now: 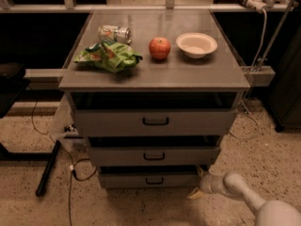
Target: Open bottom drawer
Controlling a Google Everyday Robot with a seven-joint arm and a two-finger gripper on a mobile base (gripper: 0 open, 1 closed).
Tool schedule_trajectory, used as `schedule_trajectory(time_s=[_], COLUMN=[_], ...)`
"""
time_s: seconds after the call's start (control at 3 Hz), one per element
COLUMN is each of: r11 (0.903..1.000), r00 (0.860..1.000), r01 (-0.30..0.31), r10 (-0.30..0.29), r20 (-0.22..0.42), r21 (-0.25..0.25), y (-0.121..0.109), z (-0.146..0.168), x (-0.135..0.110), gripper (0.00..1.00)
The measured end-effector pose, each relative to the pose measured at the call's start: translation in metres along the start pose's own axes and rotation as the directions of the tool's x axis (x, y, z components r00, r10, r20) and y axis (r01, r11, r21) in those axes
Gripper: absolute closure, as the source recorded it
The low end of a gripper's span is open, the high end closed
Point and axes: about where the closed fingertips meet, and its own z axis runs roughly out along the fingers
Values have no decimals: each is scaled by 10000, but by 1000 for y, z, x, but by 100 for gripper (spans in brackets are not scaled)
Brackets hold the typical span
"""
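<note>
The bottom drawer (141, 179) is the lowest and narrowest grey front of three, with a small black bar handle (154, 181) at its centre. It stands slightly pulled out, with a dark gap above it. My gripper (198, 183) is at the drawer's right end, close to the floor, its yellowish fingertips against the right corner of the drawer front. The white arm (244, 194) reaches in from the lower right.
The middle drawer (153, 155) and top drawer (155, 121) sit above. On the cabinet top lie a green chip bag (109, 56), a can (114, 33), a red apple (160, 47) and a white bowl (196, 44). Cables (70, 168) and a black bar (47, 168) lie on the floor at left.
</note>
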Motion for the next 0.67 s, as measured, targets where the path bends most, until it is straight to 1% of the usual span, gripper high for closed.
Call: schedule_trajectory(time_s=[0.67], r11=[10000], r00=[10000], r01=[-1], r10=[1], r20=[1], r21=[0], y=[-5], z=[-8], x=[-16], gripper=[65])
